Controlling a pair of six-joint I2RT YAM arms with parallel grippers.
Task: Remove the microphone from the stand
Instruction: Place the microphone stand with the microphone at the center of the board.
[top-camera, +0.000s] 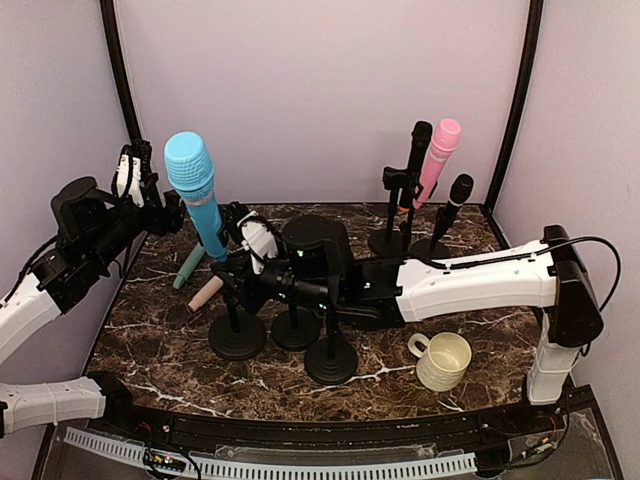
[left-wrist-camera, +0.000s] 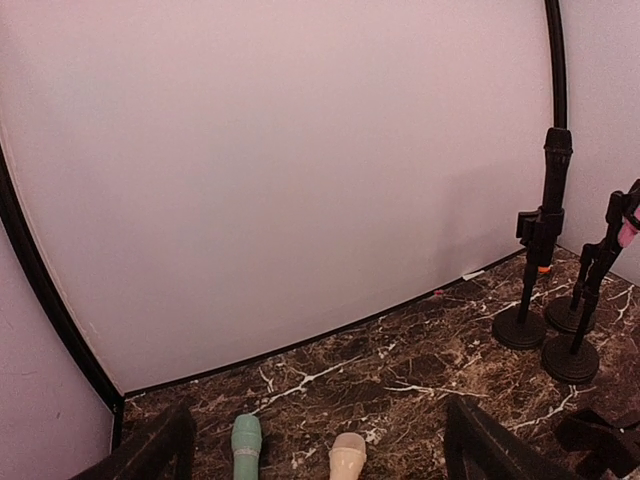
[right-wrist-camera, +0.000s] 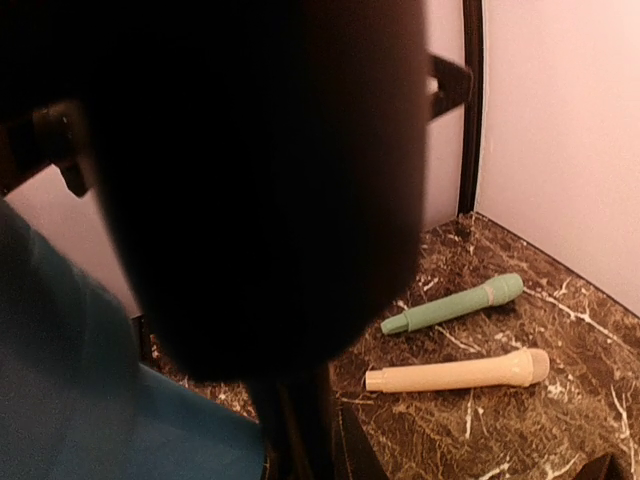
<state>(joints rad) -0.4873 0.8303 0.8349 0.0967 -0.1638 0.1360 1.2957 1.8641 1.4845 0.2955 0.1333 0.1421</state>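
A blue microphone (top-camera: 195, 190) leans upright in the clip of a black stand (top-camera: 237, 335) at the centre left; in the right wrist view it fills the lower left corner (right-wrist-camera: 90, 400). My left gripper (top-camera: 140, 178) hangs open in the air just left of the microphone's head, not touching it. Its two dark fingers (left-wrist-camera: 150, 450) frame the bottom of the left wrist view with nothing between them. My right gripper (top-camera: 243, 272) reaches across from the right and is shut on the stand just below the clip, where a black pole (right-wrist-camera: 300, 430) shows blurred.
A green microphone (top-camera: 188, 268) (right-wrist-camera: 455, 305) and a beige one (top-camera: 205, 293) (right-wrist-camera: 460, 372) lie on the marble under the left gripper. Two more black stands (top-camera: 330, 360) crowd the middle. Pink (top-camera: 437, 160) and black microphones (left-wrist-camera: 548, 190) stand at the back right. A cream mug (top-camera: 443, 360) sits front right.
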